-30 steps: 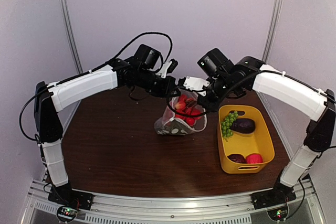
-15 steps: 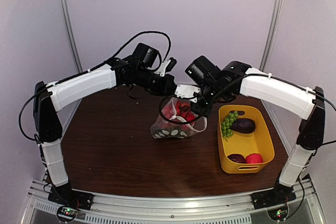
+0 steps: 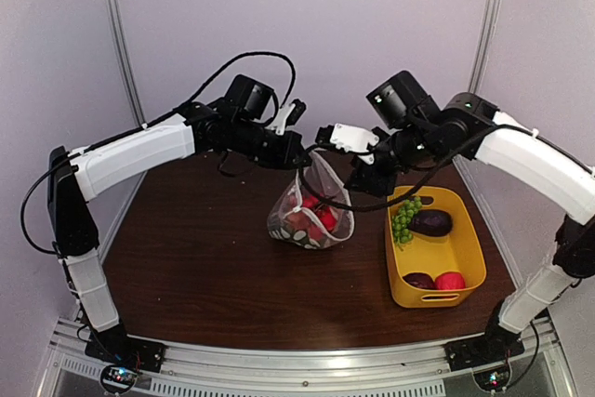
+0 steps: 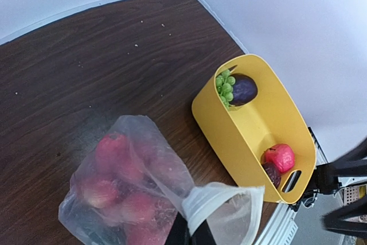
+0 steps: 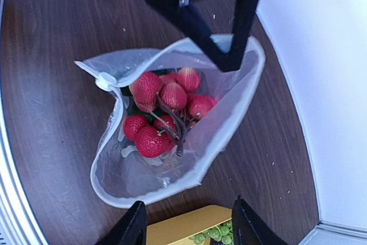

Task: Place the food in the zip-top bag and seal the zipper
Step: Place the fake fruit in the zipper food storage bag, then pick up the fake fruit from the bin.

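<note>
The left gripper (image 5: 228,55) is clenched on the rim of the zip-top bag (image 5: 172,182), its two black fingers meeting in a point over the plastic and holding the bag up by that edge. The right gripper (image 5: 189,229) hangs just above the bag's mouth with its fingers spread apart and nothing between them.

The mouth gapes wide under the right wrist camera. The zipper (image 4: 213,198) shows as a white band along the rim, unsealed. Inside lies a heap of red pieces (image 5: 163,113) (strawberry-like, with something dark green under them). From the left wrist they show as pink blurs through the plastic. In the top view the bag sags towards the bench (image 3: 195,267) below the two grippers, its dotted part lowest; whether its base rests there I cannot tell.

Just to the right of the bag stands the yellow tub (image 3: 469,258). In its far end the green grapes (image 3: 403,216) lie against the purple eggplant (image 3: 430,222). In its near end a red piece (image 3: 450,281) lies beside a dark piece (image 3: 420,281).
</note>
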### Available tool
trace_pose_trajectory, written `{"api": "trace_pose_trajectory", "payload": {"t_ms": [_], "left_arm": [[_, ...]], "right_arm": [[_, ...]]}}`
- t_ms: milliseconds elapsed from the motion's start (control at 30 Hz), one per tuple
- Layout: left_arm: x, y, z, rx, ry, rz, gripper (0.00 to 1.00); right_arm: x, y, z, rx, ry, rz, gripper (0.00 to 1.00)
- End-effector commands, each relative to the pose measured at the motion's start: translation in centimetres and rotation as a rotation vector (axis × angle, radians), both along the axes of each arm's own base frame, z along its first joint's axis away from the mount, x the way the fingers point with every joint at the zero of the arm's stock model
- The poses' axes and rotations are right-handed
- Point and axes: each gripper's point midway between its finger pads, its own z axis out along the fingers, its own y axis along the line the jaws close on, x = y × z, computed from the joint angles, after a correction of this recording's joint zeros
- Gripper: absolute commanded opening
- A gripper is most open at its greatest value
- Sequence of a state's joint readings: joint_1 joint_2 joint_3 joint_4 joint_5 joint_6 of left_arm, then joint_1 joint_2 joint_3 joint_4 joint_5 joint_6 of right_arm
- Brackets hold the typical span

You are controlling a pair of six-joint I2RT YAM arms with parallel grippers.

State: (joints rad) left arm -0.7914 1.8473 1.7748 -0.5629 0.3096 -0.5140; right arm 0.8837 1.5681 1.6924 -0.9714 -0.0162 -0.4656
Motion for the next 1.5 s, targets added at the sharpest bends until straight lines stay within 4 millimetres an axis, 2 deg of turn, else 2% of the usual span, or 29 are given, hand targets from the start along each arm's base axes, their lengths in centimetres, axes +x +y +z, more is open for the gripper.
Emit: {"api": "trace_pose_trajectory", "payload": {"t_ms": [0,67,133,167,200,233,267,300,367,433,533,600,667,700,733,767,800,933,1167,1467], "left_arm": [[1.3,0.5,1.5,-0.01,-0.1,0.027,0.0],[1.8,1.2,1.4,0.018,-0.093,0.073,0.0],[-0.1,-0.1,3.9,-0.066,-0.098,-0.023,0.0],[0.4,0.3,3.8,-0.058,-0.137,0.003,0.0],[2.4,2.2,2.8,0.008,-0.149,0.127,0.0],[3.2,3.5,2.5,0.051,-0.128,0.193,0.0],[2.1,2.4,4.1,-0.007,-0.125,0.097,0.0],[1.8,2.3,4.7,-0.02,-0.157,0.091,0.0],[3.2,4.2,4.3,0.039,-0.197,0.209,0.0],[3.0,4.0,3.6,0.06,-0.177,0.175,0.0],[1.5,2.3,2.5,0.001,-0.121,0.078,0.0],[1.4,2.1,1.1,0.0,-0.094,0.077,0.0],[1.6,2.3,0.2,0.018,-0.085,0.093,0.0],[1.8,2.4,0.0,0.024,-0.086,0.1,0.0],[1.9,2.4,-0.1,0.026,-0.085,0.103,0.0],[2.0,2.3,-0.1,0.024,-0.087,0.103,0.0],[2.0,2.2,-0.1,0.02,-0.088,0.103,0.0],[2.1,1.9,0.2,0.011,-0.09,0.1,0.0],[2.0,2.4,-0.6,0.043,-0.081,0.103,0.0],[1.9,2.5,-1.2,0.05,-0.072,0.108,0.0]], "right_arm": [[-1.6,-0.8,3.4,0.125,0.015,0.045,0.52],[-1.1,-1.9,3.6,0.15,0.033,0.022,0.52],[-0.9,-3.2,3.3,0.169,0.058,0.001,0.52],[-0.6,-3.9,2.8,0.169,0.068,-0.016,0.51],[-0.4,-4.7,2.7,0.175,0.062,-0.036,0.51],[0.0,-5.6,2.2,0.167,0.064,-0.064,0.51],[0.3,-6.8,1.5,0.15,0.073,-0.095,0.51],[0.3,-7.8,0.6,0.131,0.095,-0.109,0.5],[-0.2,-10.1,-1.1,0.105,0.149,-0.12,0.48],[-0.3,-12.9,-2.8,0.074,0.197,-0.17,0.45],[-2.0,-16.7,-6.1,-0.024,0.293,-0.184,0.45],[-4.1,-18.5,-7.9,-0.1,0.341,-0.12,0.47],[-5.5,-19.7,-9.6,-0.141,0.36,-0.101,0.53],[-5.8,-20.0,-10.2,-0.149,0.355,-0.105,0.61],[-5.9,-20.2,-10.9,-0.149,0.346,-0.114,0.76],[-6.1,-20.2,-11.4,-0.142,0.341,-0.116,0.86],[-6.4,-20.1,-12.0,-0.127,0.34,-0.108,0.89],[-7.7,-18.7,-14.3,-0.068,0.413,-0.044,0.88],[-9.0,-18.1,-18.3,-0.086,0.524,0.053,0.77],[-9.9,-16.9,-19.7,-0.061,0.598,0.133,0.79]]}}
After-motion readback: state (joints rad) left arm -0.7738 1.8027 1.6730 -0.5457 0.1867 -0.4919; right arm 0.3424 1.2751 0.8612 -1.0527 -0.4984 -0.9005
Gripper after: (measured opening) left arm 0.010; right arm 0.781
